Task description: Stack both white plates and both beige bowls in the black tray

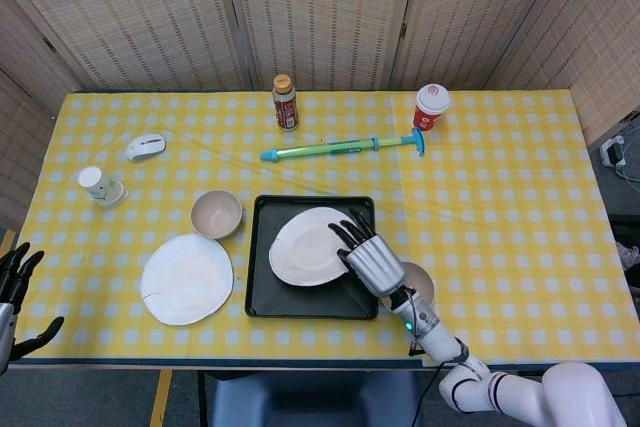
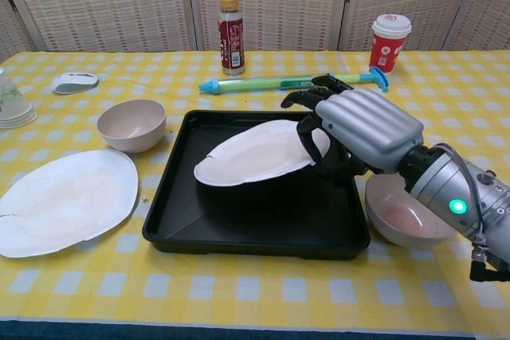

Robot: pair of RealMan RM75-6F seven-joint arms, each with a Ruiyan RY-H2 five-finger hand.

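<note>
Chest view shows the right hand (image 2: 351,129) clamping a white plate (image 2: 255,153) above the black tray (image 2: 263,224); second plate (image 2: 64,201) at nine o'clock; left hand (image 1: 15,287), fingers apart, holds nothing.

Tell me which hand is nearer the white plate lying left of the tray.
Left. The left hand hangs off the table's left edge, near that plate; the right hand is across the tray.

Yellow-white checked counter (image 1: 520,197). Black tray (image 2: 239,220), white plate (image 2: 255,153) over it. Second white plate (image 1: 186,278) and beige bowl (image 1: 216,213) left of tray. Silver-black right hand (image 2: 358,129). Red cup (image 1: 432,107), green-blue pump (image 1: 340,148).
</note>
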